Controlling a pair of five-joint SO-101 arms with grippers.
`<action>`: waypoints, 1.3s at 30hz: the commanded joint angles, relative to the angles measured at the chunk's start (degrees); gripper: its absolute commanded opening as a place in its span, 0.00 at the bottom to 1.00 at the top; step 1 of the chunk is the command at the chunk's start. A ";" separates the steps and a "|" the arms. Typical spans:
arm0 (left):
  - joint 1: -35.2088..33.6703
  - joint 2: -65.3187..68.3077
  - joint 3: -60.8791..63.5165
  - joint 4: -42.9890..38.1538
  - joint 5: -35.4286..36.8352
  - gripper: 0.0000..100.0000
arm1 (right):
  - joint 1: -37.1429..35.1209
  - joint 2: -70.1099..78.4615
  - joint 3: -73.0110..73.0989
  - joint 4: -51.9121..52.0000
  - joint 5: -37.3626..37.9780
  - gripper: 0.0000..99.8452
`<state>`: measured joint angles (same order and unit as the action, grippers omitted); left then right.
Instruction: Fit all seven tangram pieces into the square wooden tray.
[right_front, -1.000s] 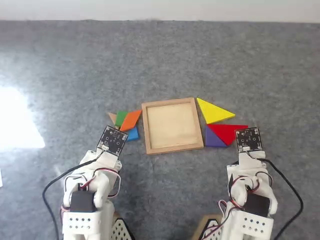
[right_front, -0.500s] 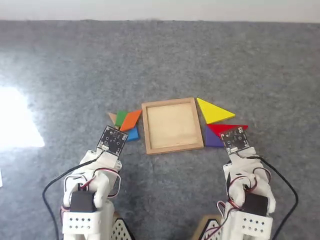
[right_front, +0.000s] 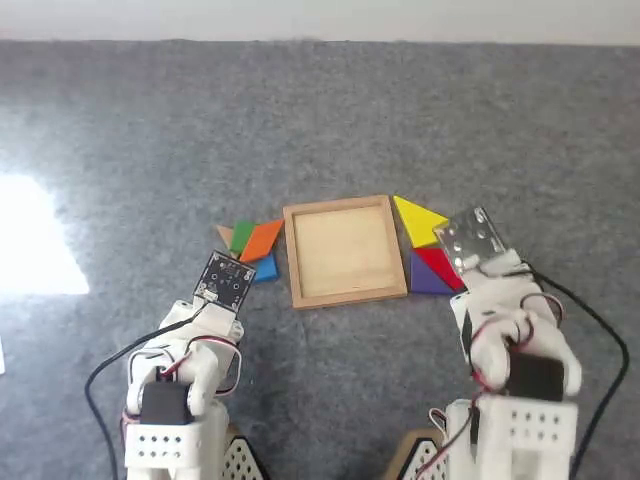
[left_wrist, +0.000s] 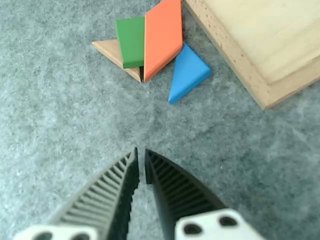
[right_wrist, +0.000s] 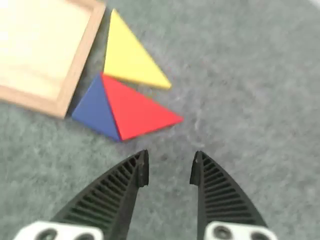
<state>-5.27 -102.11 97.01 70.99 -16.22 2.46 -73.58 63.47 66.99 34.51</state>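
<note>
Since my right gripper (right_wrist: 169, 167) hangs spread just short of the red triangle (right_wrist: 137, 112), I'd straddle its free corner squarely before pinching.

Grey felt mat (right_front: 120, 130), bright glare patch (right_front: 30, 245), pale wall strip (right_front: 320, 18)

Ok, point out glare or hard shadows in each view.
High view: a washed-out bright patch on the table, far left. Left wrist view: even light, no glare on the tray. Right wrist view: even too, no hard shadow by the yellow triangle.
</note>
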 joint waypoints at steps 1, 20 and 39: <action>-0.26 0.35 -0.48 0.35 0.35 0.02 | -9.19 28.97 -21.27 2.15 0.35 0.16; -0.26 0.35 -0.48 0.35 0.35 0.02 | -21.23 77.76 -55.74 3.65 11.16 0.23; -0.26 0.35 -0.48 0.35 0.35 0.02 | -13.32 95.08 -56.09 -10.86 17.67 0.23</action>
<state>-5.27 -102.11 97.01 70.99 -16.22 -13.27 20.66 9.67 57.85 51.38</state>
